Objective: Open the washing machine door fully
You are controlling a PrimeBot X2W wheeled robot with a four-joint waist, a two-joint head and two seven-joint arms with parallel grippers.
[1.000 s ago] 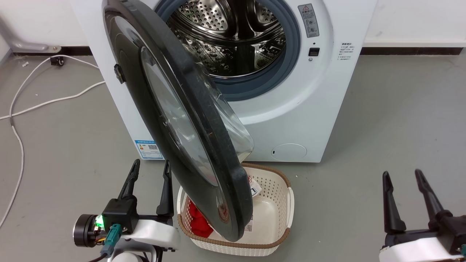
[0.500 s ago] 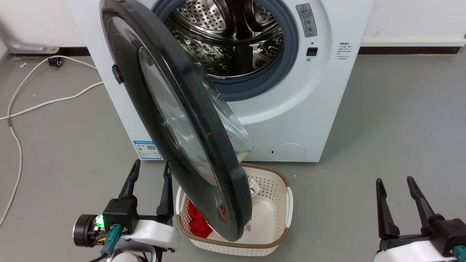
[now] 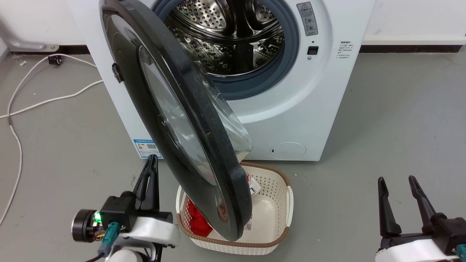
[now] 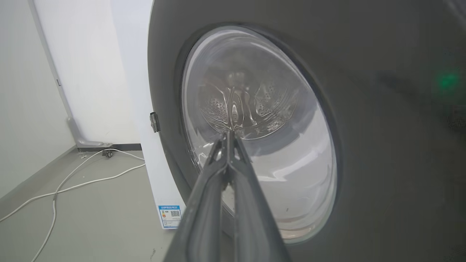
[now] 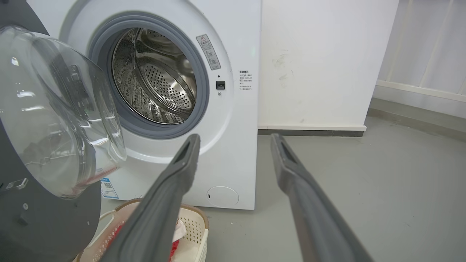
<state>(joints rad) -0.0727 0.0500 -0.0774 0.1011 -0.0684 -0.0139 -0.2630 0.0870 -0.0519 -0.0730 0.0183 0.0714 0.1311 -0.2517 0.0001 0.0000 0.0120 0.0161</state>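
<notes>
The washing machine (image 3: 291,109) is a white box with its steel drum exposed. Its washing machine door (image 3: 145,94), glossy black with a bulging glass window, hangs from the left side and stands partly swung out, its lower edge over a basket. My left gripper (image 3: 153,160) is shut with nothing in it, low on the door's outer side, just left of the rim. In the left wrist view the joined fingers (image 4: 228,153) point at the door (image 4: 382,163) and its window. My right gripper (image 3: 397,180) is open and empty at the lower right, well away from the machine (image 5: 236,109).
A cream laundry basket (image 3: 289,203) holding red cloth (image 3: 196,220) sits on the floor under the door's lower edge. White cables (image 3: 22,109) trail over the grey floor at the left. A white wall runs behind the machine.
The left gripper's fingers have come together and its tip has shifted up and toward the door. The right gripper dropped slightly a second ago and has held still since. The door stands as before.
</notes>
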